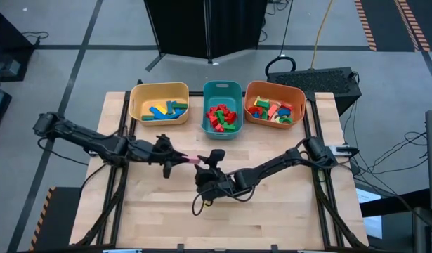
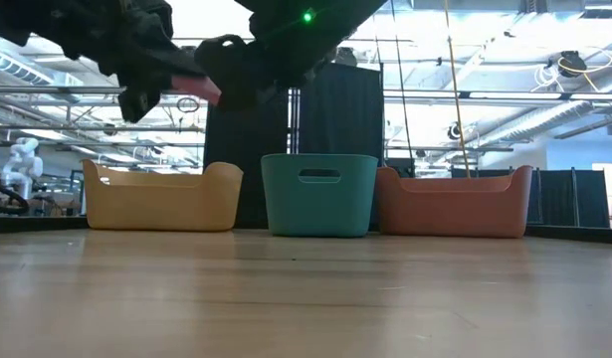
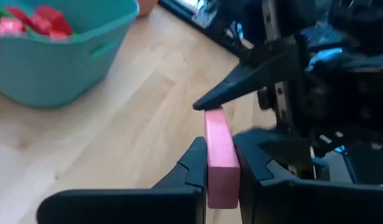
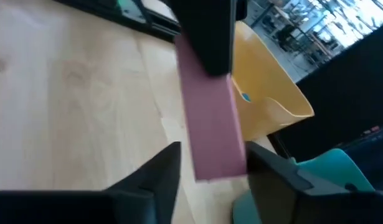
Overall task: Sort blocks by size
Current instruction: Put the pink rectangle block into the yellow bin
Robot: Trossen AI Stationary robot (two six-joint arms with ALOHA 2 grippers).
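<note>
Blocks (image 1: pixel 221 117) filled all three bins (image 1: pixel 158 90). One pink bar (image 3: pixel 220 155) remained, clamped in the left claw (image 3: pixel 219 163); the right claw (image 4: pixel 210 168) stood parted around it.

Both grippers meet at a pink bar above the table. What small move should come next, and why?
Probably the right gripper should back off. The left gripper is shut on the pink bar, while the right fingers stand apart beside it. That frees the left arm to carry it toward the yellow bin, which holds long bars.
</note>
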